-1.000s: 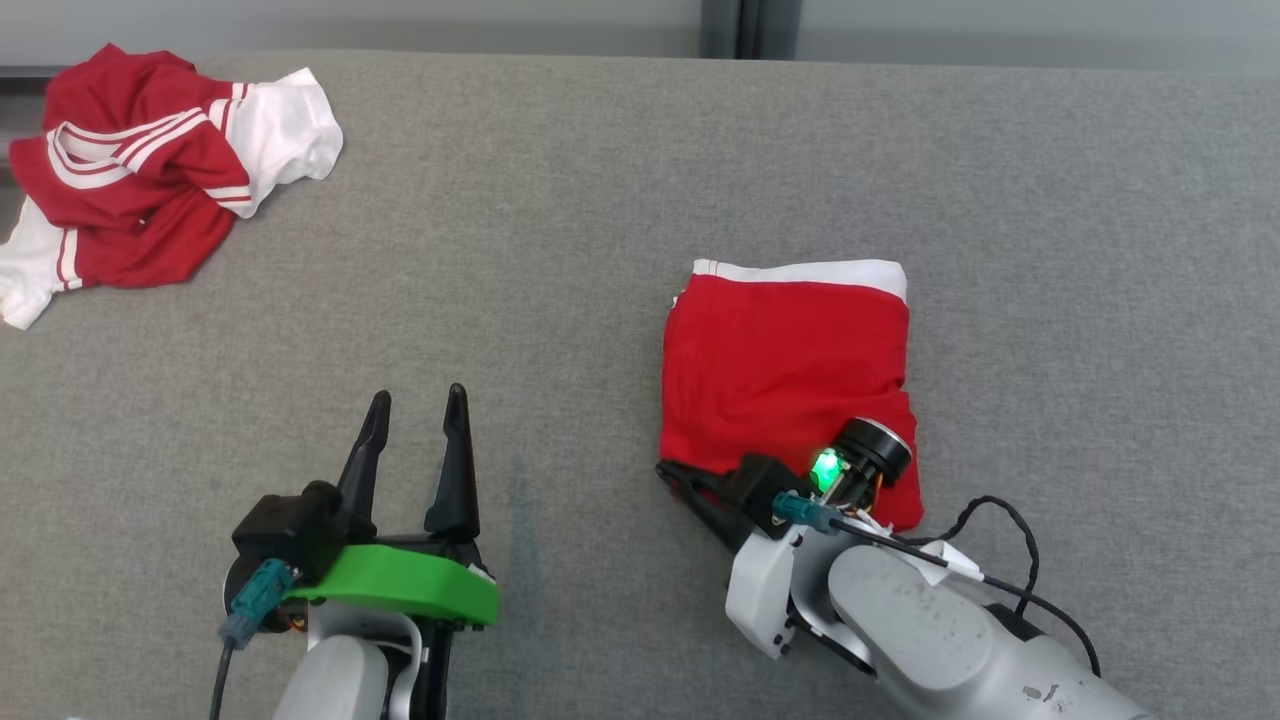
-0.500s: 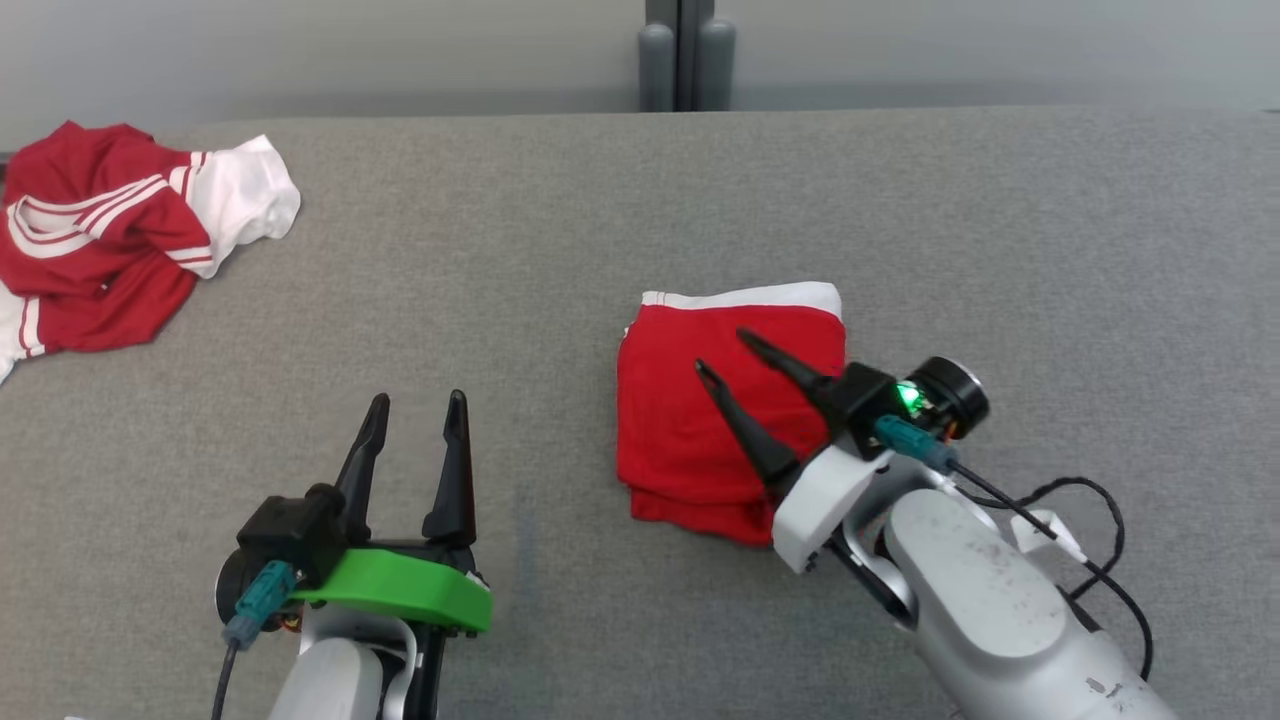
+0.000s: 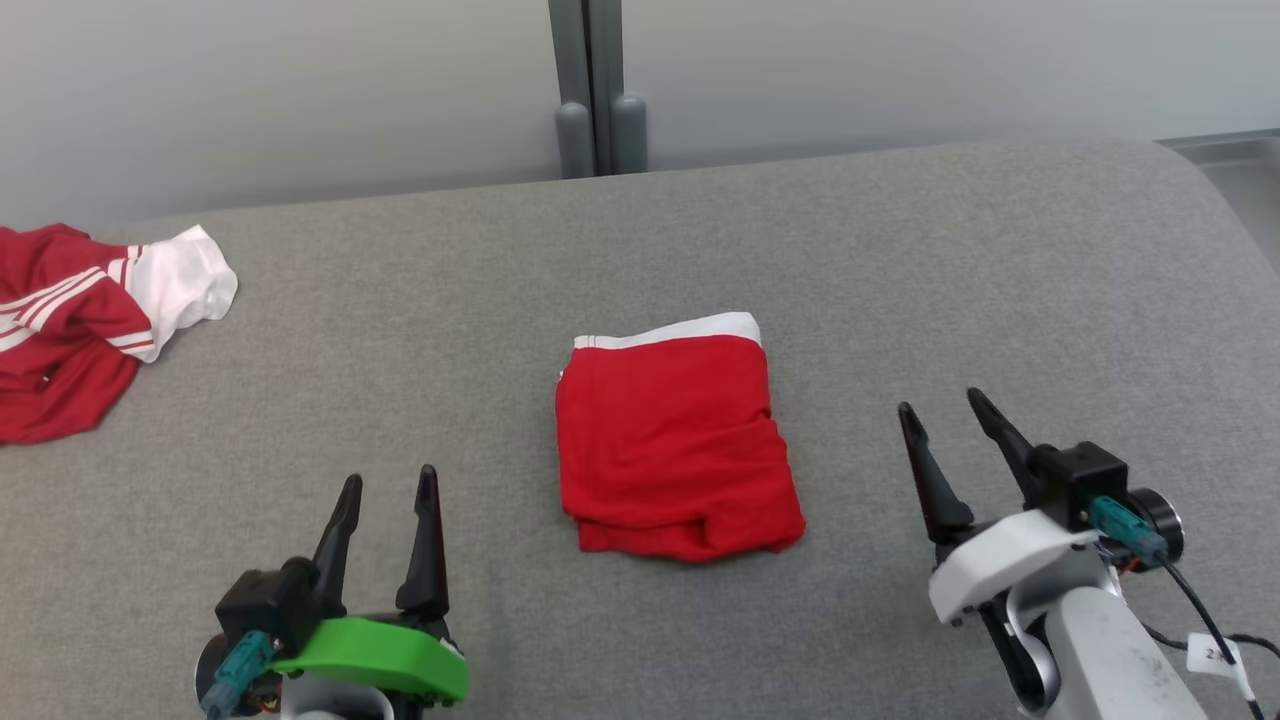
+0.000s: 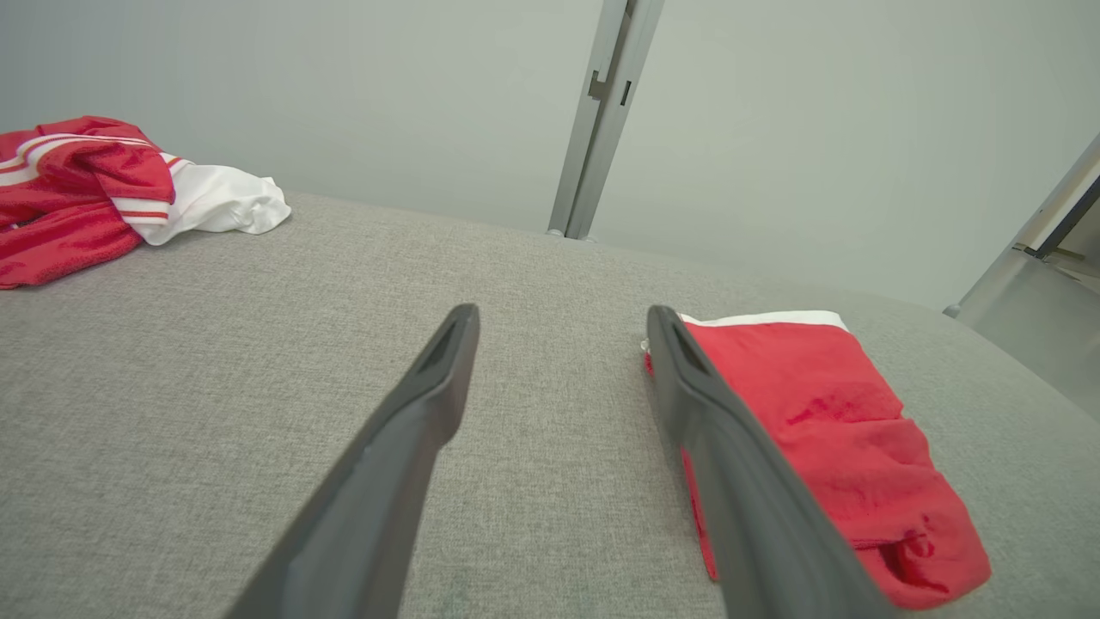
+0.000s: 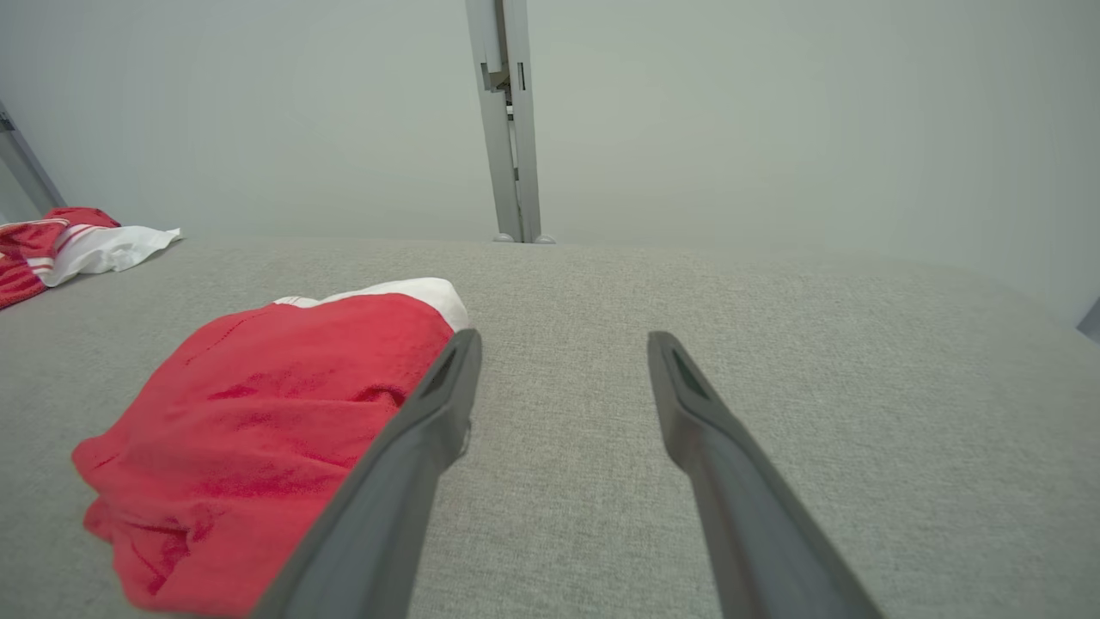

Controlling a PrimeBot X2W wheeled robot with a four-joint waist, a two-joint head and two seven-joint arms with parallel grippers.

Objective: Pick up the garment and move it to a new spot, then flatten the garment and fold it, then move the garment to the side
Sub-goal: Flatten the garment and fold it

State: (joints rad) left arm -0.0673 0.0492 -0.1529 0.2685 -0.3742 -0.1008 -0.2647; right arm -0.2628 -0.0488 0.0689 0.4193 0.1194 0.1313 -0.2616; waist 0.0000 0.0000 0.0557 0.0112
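Red folded cloth garment [image 3: 680,450] between left end effector [image 3: 390,476] and right end effector [image 3: 938,400], long axis pointing away, white band [image 3: 665,332] farthest; both spread wide, empty.

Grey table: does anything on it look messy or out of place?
Yes. A crumpled red-and-white striped garment lies heaped at the grey fabric-covered table's far left edge, unlike the neatly folded red garment with a white band in the middle.
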